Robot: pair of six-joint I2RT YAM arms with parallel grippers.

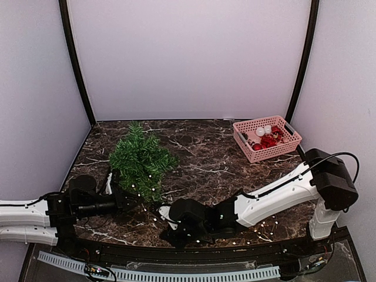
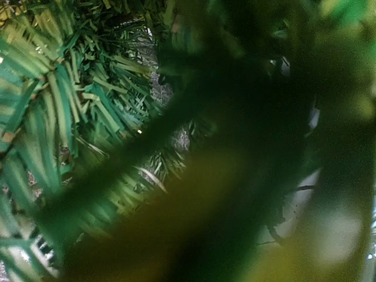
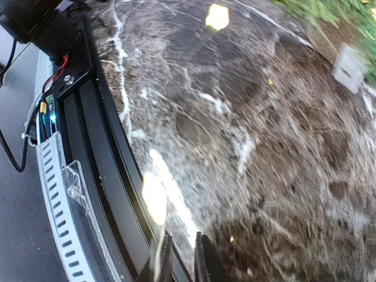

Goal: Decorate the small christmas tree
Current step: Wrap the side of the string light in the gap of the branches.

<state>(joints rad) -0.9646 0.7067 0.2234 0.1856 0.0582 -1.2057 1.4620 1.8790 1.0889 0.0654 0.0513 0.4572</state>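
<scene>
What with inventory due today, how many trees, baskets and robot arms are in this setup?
small christmas tree: 1
pink basket: 1
robot arms, the left arm and the right arm: 2
Total: 4
The ornaments in the basket are too small to count.

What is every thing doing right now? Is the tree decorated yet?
small christmas tree: on the table's left side, no ornaments seen on it.
light string: glowing, trailing along the table's near edge.
pink basket: far right, holding red and white ornaments.
left end effector: shut, buried in the tree's branches.
right end effector: jaws slightly apart, low over the table.
</scene>
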